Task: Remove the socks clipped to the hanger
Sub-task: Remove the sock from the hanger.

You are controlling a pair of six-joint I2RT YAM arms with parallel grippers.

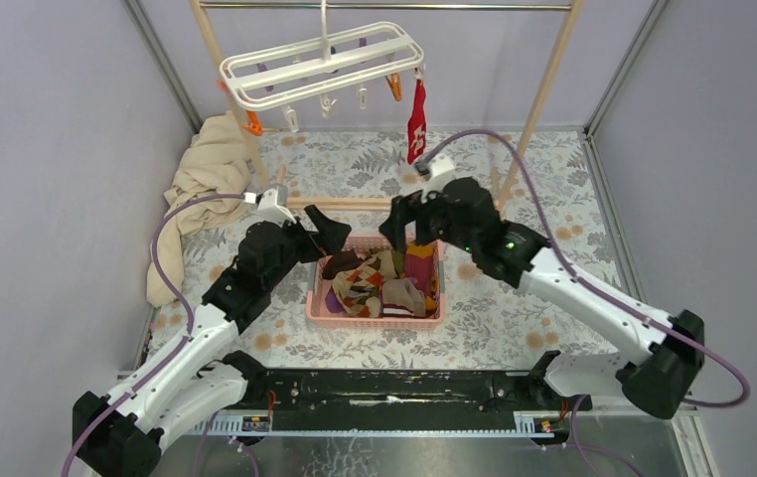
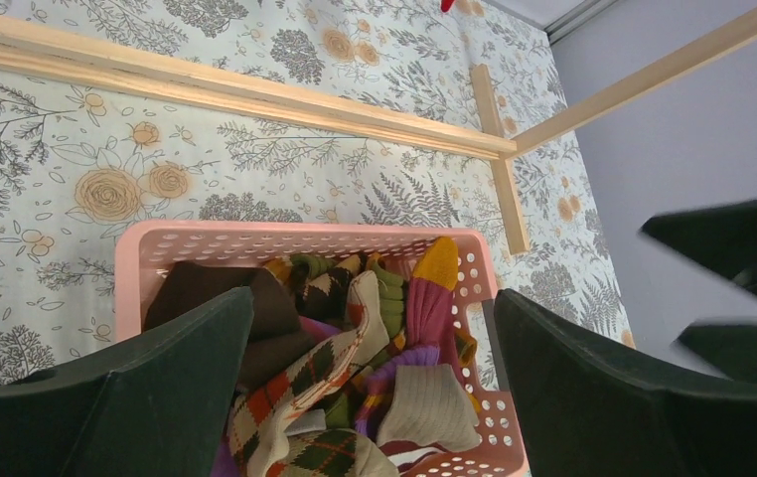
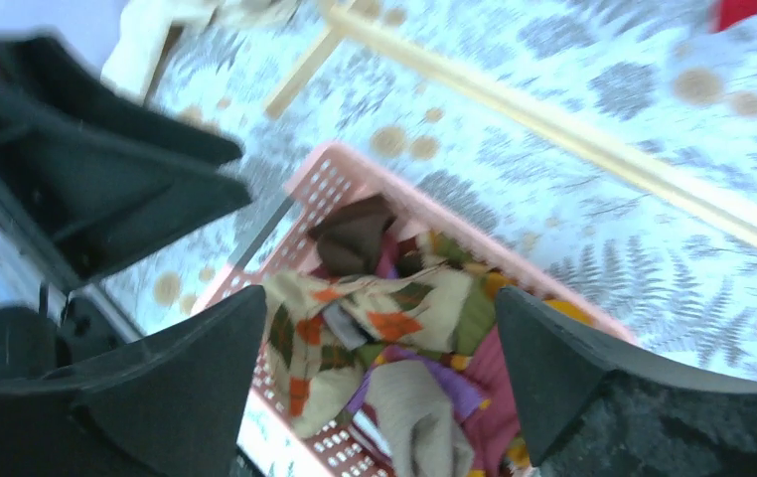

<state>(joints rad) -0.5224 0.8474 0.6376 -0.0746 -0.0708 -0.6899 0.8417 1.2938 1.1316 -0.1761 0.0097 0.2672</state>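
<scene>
Pink basket [image 1: 375,320], wooden rack [image 1: 543,89] (towel [image 1: 211,164] beside)

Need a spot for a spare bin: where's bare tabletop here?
Bare tablecloth lies between the pink basket and the right arm, and behind the wooden rail under the hanger. Crowded: over the basket, and far left by the beige cloth.

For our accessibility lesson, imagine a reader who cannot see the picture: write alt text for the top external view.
One red sock hangs clipped to the white drying hanger on a wooden rack. Below, the left gripper and right gripper hover open over a pink basket full of colourful socks.
</scene>
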